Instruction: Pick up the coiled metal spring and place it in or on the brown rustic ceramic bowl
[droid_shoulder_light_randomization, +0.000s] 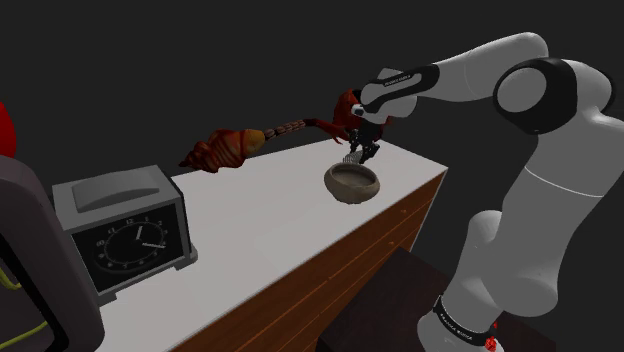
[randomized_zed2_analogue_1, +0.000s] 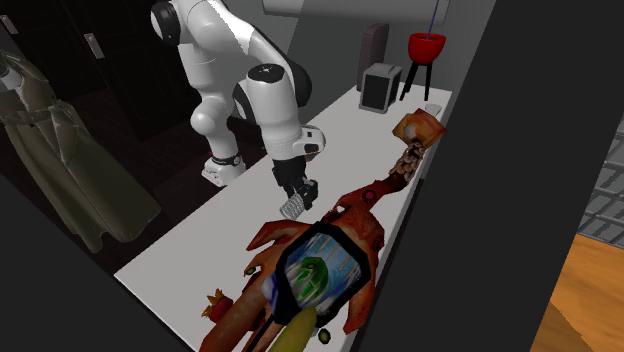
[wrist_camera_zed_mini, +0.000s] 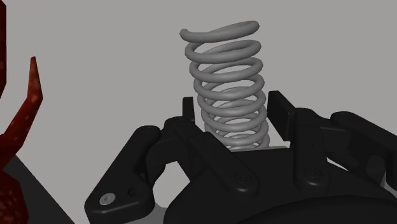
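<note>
Grey and coiled, the spring (wrist_camera_zed_mini: 229, 79) is sitting pinched between the two black fingers (wrist_camera_zed_mini: 280, 109) of the gripper (wrist_camera_zed_mini: 234, 111). They are pressing on its lower turns from either side, while its upper turns are sticking out free beyond the fingertips and leaning a little. A plain pale surface is showing behind it in the wrist view. In the shoulder view the gripper (droid_shoulder_light_randomization: 362, 150) is hanging at the end of the outstretched white arm, pointing down, and the spring (droid_shoulder_light_randomization: 351, 158) is showing just above the far rim of the brown bowl (droid_shoulder_light_randomization: 353, 184); whether it is over the bowl or behind it I cannot tell. The bowl is standing upright on the white table (droid_shoulder_light_randomization: 260, 220), near the table's end at that view's right. A grey clock (droid_shoulder_light_randomization: 122, 228) is standing well apart toward that view's left, and a red lobster-like figure (droid_shoulder_light_randomization: 228, 148) is lying along the table's far edge. In the second exterior view the gripper (randomized_zed2_analogue_1: 297, 196) is holding the spring (randomized_zed2_analogue_1: 293, 208) with the table (randomized_zed2_analogue_1: 190, 240) showing behind it.
</note>
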